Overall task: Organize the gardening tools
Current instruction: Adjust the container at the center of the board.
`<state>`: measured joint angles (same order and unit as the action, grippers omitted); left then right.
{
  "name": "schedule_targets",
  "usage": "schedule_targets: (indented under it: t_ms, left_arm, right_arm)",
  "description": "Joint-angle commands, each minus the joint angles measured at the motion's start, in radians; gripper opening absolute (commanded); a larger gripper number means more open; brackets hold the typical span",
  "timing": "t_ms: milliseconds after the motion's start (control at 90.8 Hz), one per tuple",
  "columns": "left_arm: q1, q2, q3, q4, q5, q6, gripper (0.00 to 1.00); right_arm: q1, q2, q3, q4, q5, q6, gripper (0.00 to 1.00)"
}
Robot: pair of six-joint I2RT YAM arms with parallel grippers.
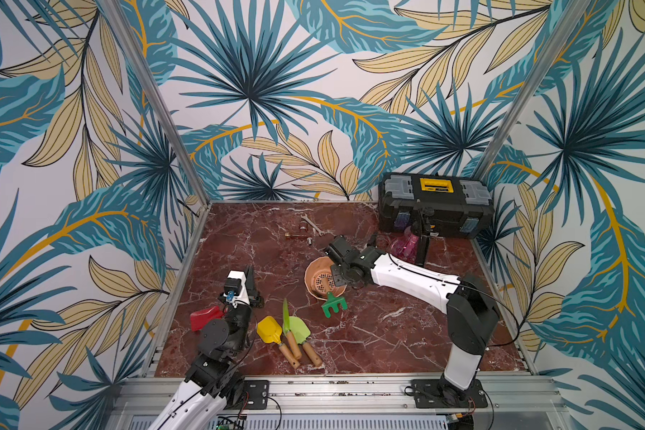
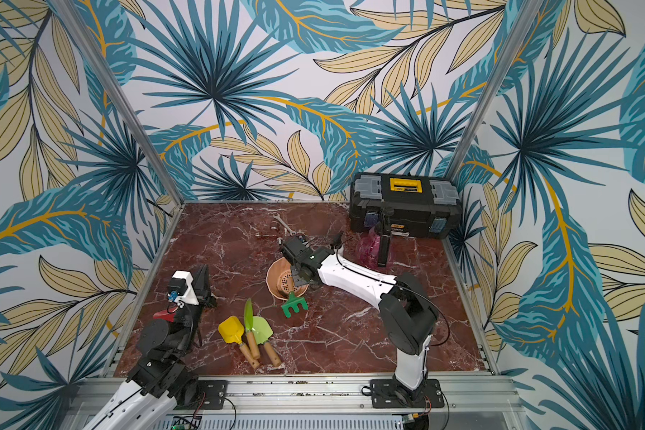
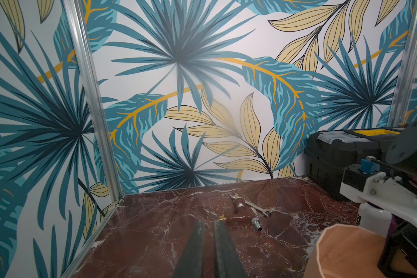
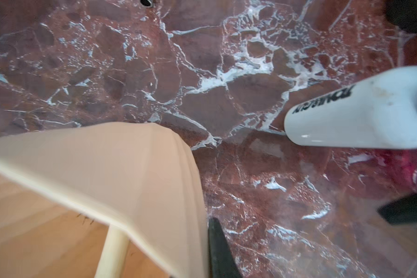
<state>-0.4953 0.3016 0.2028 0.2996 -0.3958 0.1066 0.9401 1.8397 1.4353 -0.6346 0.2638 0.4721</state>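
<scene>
A yellow scoop (image 1: 269, 329) and two lime-green tools (image 1: 286, 316) (image 1: 299, 327) lie side by side near the table's front, wooden handles toward me. A red tool head (image 1: 205, 316) shows beside my left arm. The green rake (image 1: 334, 305) leans on the front rim of a tilted terracotta pot (image 1: 315, 275). My right gripper (image 1: 336, 277) is shut on that pot's wall, with one finger (image 4: 217, 240) against its outside. The white spray bottle (image 4: 356, 108) lies just beyond. The pink spray bottle (image 1: 404, 244) is by the toolbox. My left gripper (image 3: 208, 222) is shut, holding nothing, above the table.
A black-and-yellow toolbox (image 1: 436, 204) stands at the back right corner. A silver wrench (image 1: 313, 223) and small fittings (image 1: 295, 235) lie at the back middle. Aluminium posts and patterned walls close in the marble table (image 1: 388, 335) on three sides.
</scene>
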Motion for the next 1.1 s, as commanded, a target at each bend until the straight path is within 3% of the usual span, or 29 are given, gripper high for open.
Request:
schedule_targets:
  t_ms: [0,220,308,496,584,859,1090]
  left_arm:
    - [0.006,0.009,0.018,-0.024,0.032,-0.007,0.13]
    - [0.006,0.007,0.028,-0.064,0.053,-0.029,0.13]
    - [0.007,0.009,0.035,-0.081,0.072,-0.043,0.13]
    - [0.006,0.020,0.064,-0.115,0.093,-0.072,0.13]
    - [0.006,0.031,0.086,-0.137,0.096,-0.086,0.13]
    - [0.006,0.098,0.183,-0.212,0.094,-0.103,0.14]
    - [0.006,0.120,0.204,-0.224,0.054,-0.117,0.15]
  right_arm:
    - [-0.018,0.016,-0.007,0.059,-0.114,-0.065,0.10]
    - [-0.049,0.028,0.007,0.063,-0.148,-0.114,0.14]
    - [-0.057,0.014,0.015,0.056,-0.150,-0.128,0.24]
    - [-0.052,-0.061,0.016,0.022,-0.185,-0.142,0.53]
    - [-0.048,-0.104,0.012,-0.013,-0.203,-0.124,0.60]
    - [0.071,-0.204,0.028,-0.154,-0.321,0.036,0.61]
    - [0.231,-0.155,0.011,-0.128,-0.295,0.239,0.59]
